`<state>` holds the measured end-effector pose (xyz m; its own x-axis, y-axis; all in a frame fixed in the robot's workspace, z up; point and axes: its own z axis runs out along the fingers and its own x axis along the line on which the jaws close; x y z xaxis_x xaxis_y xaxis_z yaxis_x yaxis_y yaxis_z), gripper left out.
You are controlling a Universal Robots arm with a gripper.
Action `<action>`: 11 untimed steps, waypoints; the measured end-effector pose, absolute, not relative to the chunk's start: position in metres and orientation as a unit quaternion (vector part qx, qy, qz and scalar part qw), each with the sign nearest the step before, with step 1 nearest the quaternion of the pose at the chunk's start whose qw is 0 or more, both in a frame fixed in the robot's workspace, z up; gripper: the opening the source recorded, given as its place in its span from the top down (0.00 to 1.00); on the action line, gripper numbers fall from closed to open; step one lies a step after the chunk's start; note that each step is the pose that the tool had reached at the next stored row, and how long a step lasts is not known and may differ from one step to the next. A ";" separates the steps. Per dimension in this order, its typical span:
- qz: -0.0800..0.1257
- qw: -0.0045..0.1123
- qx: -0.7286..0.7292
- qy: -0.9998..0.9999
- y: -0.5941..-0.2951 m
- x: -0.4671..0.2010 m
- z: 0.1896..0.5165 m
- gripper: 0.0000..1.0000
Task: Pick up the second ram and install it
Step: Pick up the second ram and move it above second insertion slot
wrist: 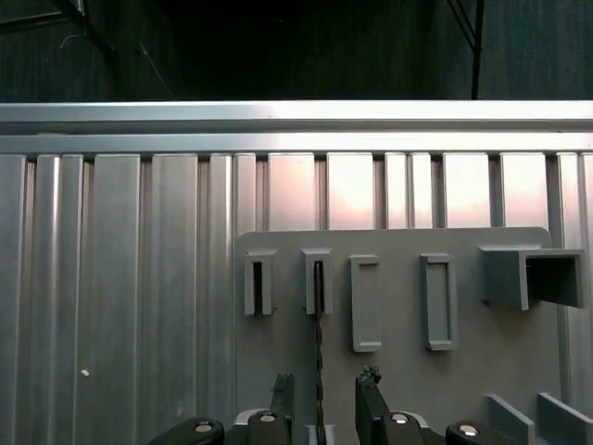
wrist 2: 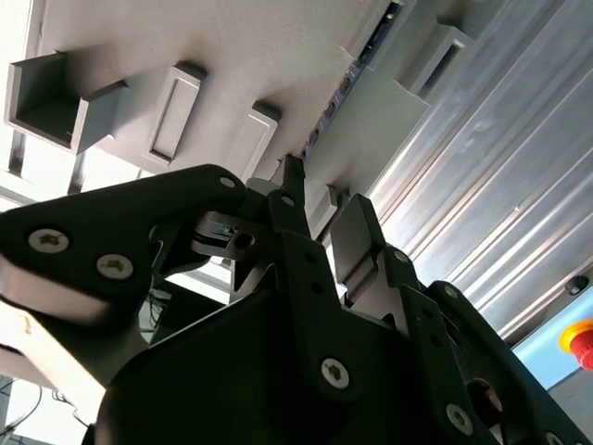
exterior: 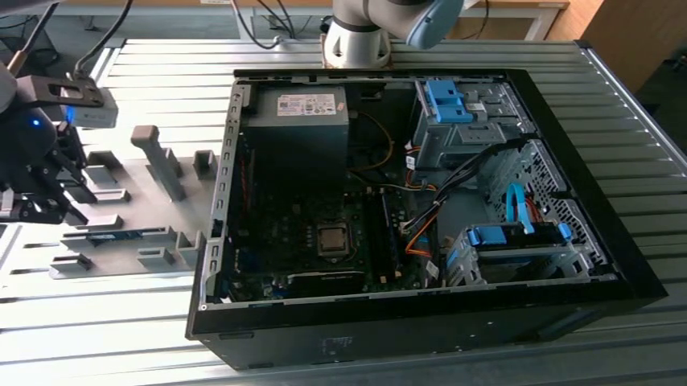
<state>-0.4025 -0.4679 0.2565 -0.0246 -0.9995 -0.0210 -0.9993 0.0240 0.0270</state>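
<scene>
The second ram (wrist: 320, 345) stands on edge in a slot of the grey fixture plate (wrist: 398, 371), seen as a thin dark strip. In the second wrist view the ram (wrist 2: 345, 82) runs along a groove of the plate. In the exterior view it is a thin blue strip (exterior: 116, 235) on the fixture at the left. My gripper (wrist: 324, 403) is open, with one finger on each side of the ram's line and a gap to both fingers (wrist: 371, 400). The gripper (wrist 2: 324, 199) hangs just over the plate and sits at the exterior view's far left (exterior: 38, 207).
The open computer case (exterior: 601, 265) fills the middle of the ribbed metal table (exterior: 96, 322), with motherboard (exterior: 322, 241), power supply (exterior: 306, 112) and blue drive brackets (exterior: 504, 235). Grey blocks (exterior: 161, 161) stand up from the fixture plate. A red stop button (wrist 2: 582, 338) is nearby.
</scene>
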 end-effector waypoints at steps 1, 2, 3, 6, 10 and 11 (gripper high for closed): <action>-0.017 0.002 0.698 -0.716 -0.468 -0.403 0.255 0.60; -0.017 0.002 0.698 -0.716 -0.468 -0.403 0.253 0.60; -0.017 0.002 0.698 -0.716 -0.468 -0.403 0.251 0.60; -0.016 0.001 0.698 -0.716 -0.468 -0.403 0.249 0.60; -0.016 0.000 0.698 -0.716 -0.468 -0.403 0.248 0.60; -0.016 0.000 0.698 -0.716 -0.468 -0.403 0.247 0.60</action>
